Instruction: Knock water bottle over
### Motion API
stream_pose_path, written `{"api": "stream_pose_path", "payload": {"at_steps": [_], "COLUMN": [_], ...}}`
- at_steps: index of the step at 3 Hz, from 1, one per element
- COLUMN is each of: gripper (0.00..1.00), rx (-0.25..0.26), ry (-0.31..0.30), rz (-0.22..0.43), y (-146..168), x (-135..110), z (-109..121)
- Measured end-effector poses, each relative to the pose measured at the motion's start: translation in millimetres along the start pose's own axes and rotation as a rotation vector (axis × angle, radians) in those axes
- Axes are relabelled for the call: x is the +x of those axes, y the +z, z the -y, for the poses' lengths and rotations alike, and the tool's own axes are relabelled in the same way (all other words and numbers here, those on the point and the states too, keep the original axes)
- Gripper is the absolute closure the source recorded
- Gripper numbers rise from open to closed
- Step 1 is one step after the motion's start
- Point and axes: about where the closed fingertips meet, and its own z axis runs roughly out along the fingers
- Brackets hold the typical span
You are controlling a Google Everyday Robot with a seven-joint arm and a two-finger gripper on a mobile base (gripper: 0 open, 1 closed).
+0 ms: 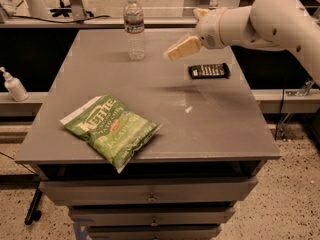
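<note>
gripper (171, 53) right of water bottle (134, 30), open gap between.
</note>
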Motion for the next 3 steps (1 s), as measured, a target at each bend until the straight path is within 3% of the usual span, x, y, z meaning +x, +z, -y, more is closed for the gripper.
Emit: {"api": "stream_pose_path", "payload": {"at_steps": [1,3], "gripper": [0.0,0.0], "rx": [-0.047,-0.158], "ry": [0.046,0.097], "rz": [0.071,0.142], "y": [34,98], "x": [1,-10], "z": [7,-5]}}
